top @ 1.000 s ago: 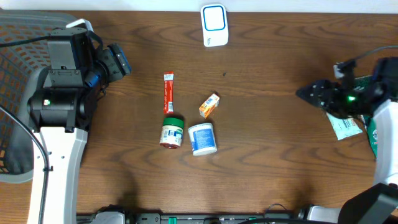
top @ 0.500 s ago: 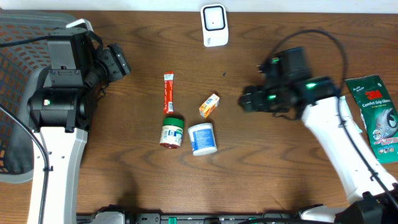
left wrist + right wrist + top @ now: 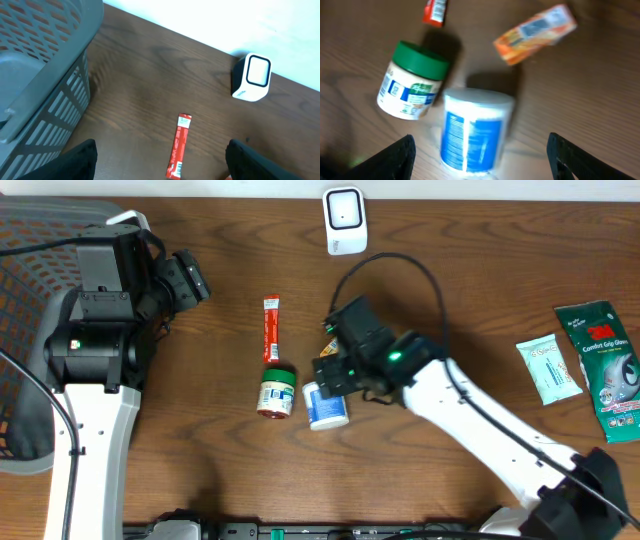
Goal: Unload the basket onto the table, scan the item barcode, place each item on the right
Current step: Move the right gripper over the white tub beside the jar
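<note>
Overhead shows you the right gripper (image 3: 328, 373) out over the middle of the wooden table (image 3: 450, 290), directly above the cluster of small items. Its jaws are spread wide and nothing is held between them. On the right wrist view, the white tub with a blue label (image 3: 475, 131) lies on its side between the two dark fingers (image 3: 395, 159); you cannot tell whether they touch it. Just to the tub's left lies a green-lidded jar (image 3: 412, 80), also on its side, and an orange carton (image 3: 536, 34) sits just beyond the tub, apart from it. From overhead, the tub (image 3: 325, 406) and the jar (image 3: 277, 391) lie side by side, with a red sachet (image 3: 271, 330) just above the jar. The white barcode scanner (image 3: 345, 220) stands at the table's far edge, well apart from the tub. Your left gripper (image 3: 190, 280) hangs near the grey mesh basket (image 3: 25, 330) on the left, jaws wide apart and empty; its wrist view looks past the basket at the sachet and the scanner. At the right edge lie a green 3M packet (image 3: 605, 370) and a pale wipe packet (image 3: 549, 370) beside it.
</note>
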